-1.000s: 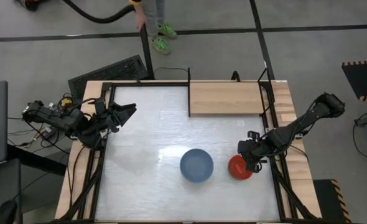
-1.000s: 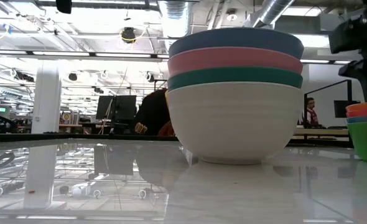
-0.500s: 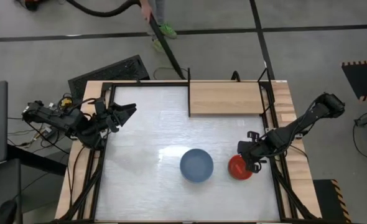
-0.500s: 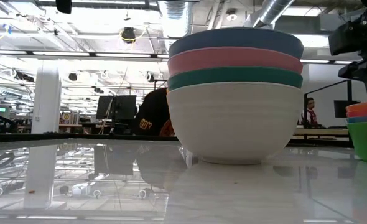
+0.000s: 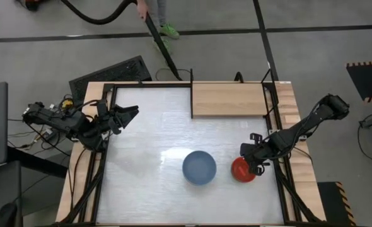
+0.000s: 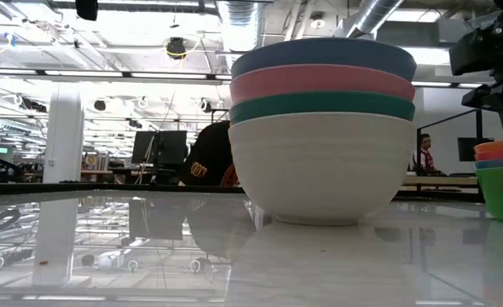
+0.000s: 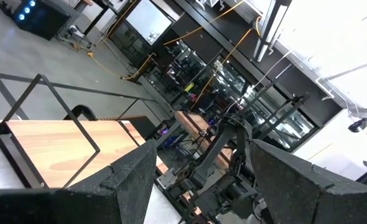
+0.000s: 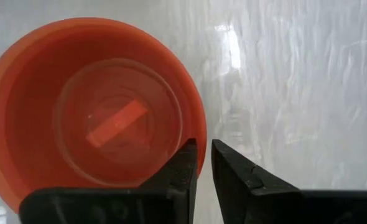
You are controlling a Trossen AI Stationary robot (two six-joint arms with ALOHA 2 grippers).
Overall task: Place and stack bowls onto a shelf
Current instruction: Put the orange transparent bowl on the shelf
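Observation:
A red bowl [image 5: 241, 170] tops a small stack [image 6: 500, 177] of red, blue and green bowls at the table's right. My right gripper [image 5: 254, 165] is above its right side, closing around the red bowl's rim but not yet shut. A larger stack, with a blue bowl [image 5: 199, 168] on top and pink, teal and white below [image 6: 322, 128], stands to its left on its base. The wooden shelf [image 5: 227, 99] lies at the far edge. My left gripper [image 5: 130, 113] waits open over the table's left edge. My right gripper straddles the red bowl's rim [image 8: 203, 130] on the side toward the table's right edge. One finger [image 8: 185, 163] is inside the bowl and the other [image 8: 230, 167] outside its wall. The fingers point down from above. The bowl sits upright on the stack.
Black metal posts [image 5: 267, 94] frame the shelf and the table's sides. A person with a black hose [image 5: 164, 44] stands on the floor beyond the far edge. Bare white tabletop [image 5: 148, 139] lies between the left arm and the bowls.

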